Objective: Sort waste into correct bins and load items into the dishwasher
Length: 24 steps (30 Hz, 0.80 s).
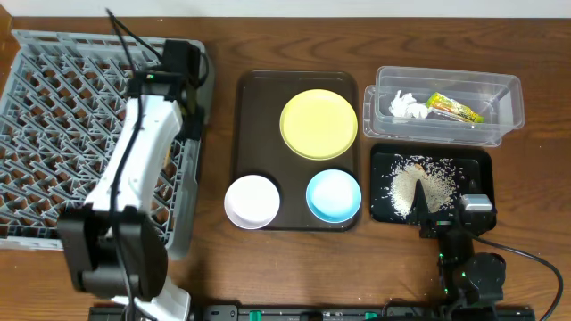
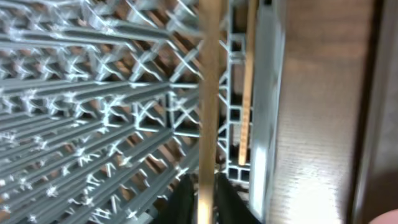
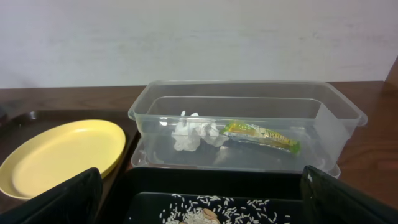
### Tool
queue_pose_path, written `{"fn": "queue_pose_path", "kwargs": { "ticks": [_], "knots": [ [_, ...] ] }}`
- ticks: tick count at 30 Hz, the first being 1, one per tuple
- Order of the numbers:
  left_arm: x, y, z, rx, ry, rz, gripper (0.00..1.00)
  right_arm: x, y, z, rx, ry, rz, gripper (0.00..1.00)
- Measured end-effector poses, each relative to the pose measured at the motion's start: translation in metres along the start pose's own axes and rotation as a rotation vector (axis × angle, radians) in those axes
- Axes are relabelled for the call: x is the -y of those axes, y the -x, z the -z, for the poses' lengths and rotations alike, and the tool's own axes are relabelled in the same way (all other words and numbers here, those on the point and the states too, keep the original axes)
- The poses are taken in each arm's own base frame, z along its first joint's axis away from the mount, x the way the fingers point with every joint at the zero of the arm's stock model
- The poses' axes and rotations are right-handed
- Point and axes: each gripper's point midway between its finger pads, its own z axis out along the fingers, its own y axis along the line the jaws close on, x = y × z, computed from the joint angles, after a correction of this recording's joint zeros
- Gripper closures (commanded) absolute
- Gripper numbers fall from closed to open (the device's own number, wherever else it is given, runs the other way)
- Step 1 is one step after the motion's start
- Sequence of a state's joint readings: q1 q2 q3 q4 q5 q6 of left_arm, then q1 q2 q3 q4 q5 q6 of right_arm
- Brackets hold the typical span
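Pinching a chopstick (image 2: 208, 93) in the left hand (image 2: 202, 199), over the edge of the dish rack (image 2: 93, 93).
Second chopstick (image 2: 249, 93) lying along the rack's outer rim; with the right hand (image 3: 202, 193) spread wide at the near edge of the black tray (image 3: 186, 180) of rice (image 3: 211, 208), tissue (image 3: 193, 132) and wrapper (image 3: 261, 135) inside the clear tub (image 3: 336, 124) beyond.

Crumpled white tissue (image 1: 408, 106) and green-and-orange wrapper (image 1: 453, 108) lie side by side in the clear tub (image 1: 446, 75). Whitish rice (image 1: 419, 185) is heaped and scattered in the black tray (image 1: 477, 160) just beside it. Yellow plate (image 1: 318, 123), blue bowl (image 1: 334, 195) and white bowl (image 1: 252, 201) sit upright on the brown tray (image 1: 259, 107). Over the grey rack (image 1: 53, 107) at far left, one chopstick (image 2: 208, 93) is pinched in the left tool (image 2: 204, 198); the second chopstick (image 2: 249, 99) lies along the rack's edge wall
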<state>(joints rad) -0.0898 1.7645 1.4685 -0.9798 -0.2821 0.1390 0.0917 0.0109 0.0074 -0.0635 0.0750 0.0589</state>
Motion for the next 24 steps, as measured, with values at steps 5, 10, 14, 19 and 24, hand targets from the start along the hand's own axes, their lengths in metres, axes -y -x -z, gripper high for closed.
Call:
{"fn": "queue_pose_path", "kwargs": {
  "ticks": [5, 10, 14, 19, 24],
  "knots": [
    [0.004, 0.0, 0.003, 0.001, -0.014, -0.016, 0.37, 0.0, 0.0, 0.0, 0.0, 0.0, 0.0, 0.01],
    [0.015, 0.015, 0.029, 0.092, -0.115, 0.042, 0.36, 0.0, 0.0, 0.0, 0.0, 0.0, 0.0, 0.01],
    [0.062, 0.033, 0.069, 0.225, -0.378, 0.022, 0.41, 0.0, 0.0, 0.0, 0.0, 0.0, 0.0, 0.01],
    [0.122, 0.041, 0.1, 0.278, -0.624, -0.026, 0.46, 0.0, 0.0, 0.0, 0.0, 0.0, 0.0, 0.01],
    [0.17, 0.02, 0.101, 0.176, -0.719, -0.07, 0.47, 0.0, 0.0, 0.0, 0.0, 0.0, 0.0, 0.01]
  ]
}}
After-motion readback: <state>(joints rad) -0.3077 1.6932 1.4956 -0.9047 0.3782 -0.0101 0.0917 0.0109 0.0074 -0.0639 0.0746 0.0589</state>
